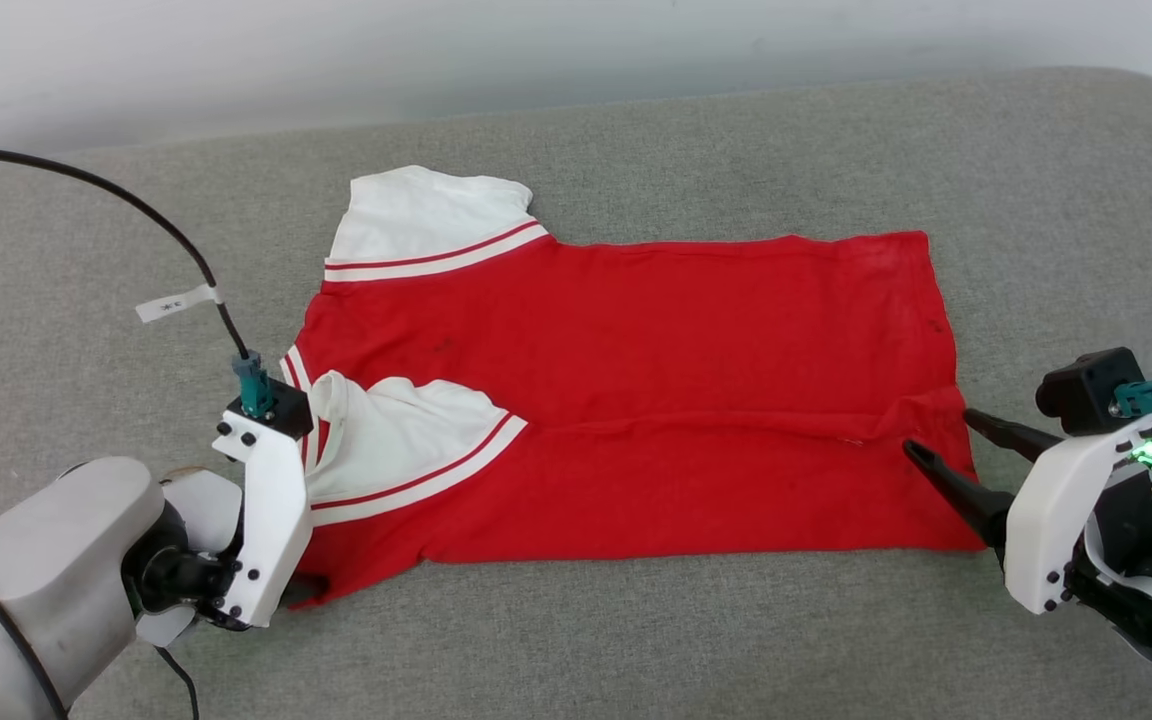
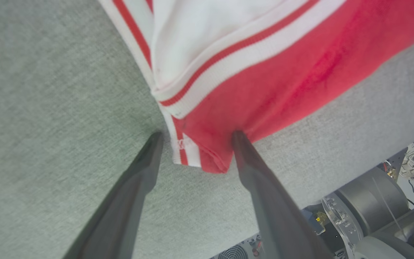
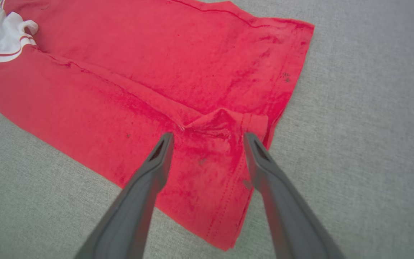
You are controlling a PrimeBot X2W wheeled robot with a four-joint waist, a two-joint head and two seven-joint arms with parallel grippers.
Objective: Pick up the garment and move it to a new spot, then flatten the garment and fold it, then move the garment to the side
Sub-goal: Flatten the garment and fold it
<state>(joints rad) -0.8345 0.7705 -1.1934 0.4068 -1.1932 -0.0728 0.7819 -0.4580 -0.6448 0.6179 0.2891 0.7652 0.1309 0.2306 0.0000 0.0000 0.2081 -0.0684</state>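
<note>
each arm ends in a white plastic wrist shell (image 1: 271, 520) dotted with black screws, mounted on a rounded silver-grey forearm (image 1: 46, 570). the left tool (image 2: 196, 135) and right tool (image 1: 941, 432) each have two long, tapering dark grey fingers (image 3: 146, 187). a teal plug (image 1: 254, 385) feeds a black cable (image 1: 136, 205) carrying a white tag (image 1: 176, 302). a green light (image 1: 1148, 452) glows on the right wrist.

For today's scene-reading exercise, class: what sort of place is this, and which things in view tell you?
Probably a robotics lab or test bench: a grey fabric-covered work surface against a bare pale wall, with a cooling fan and loose wiring beyond its edge.
</note>
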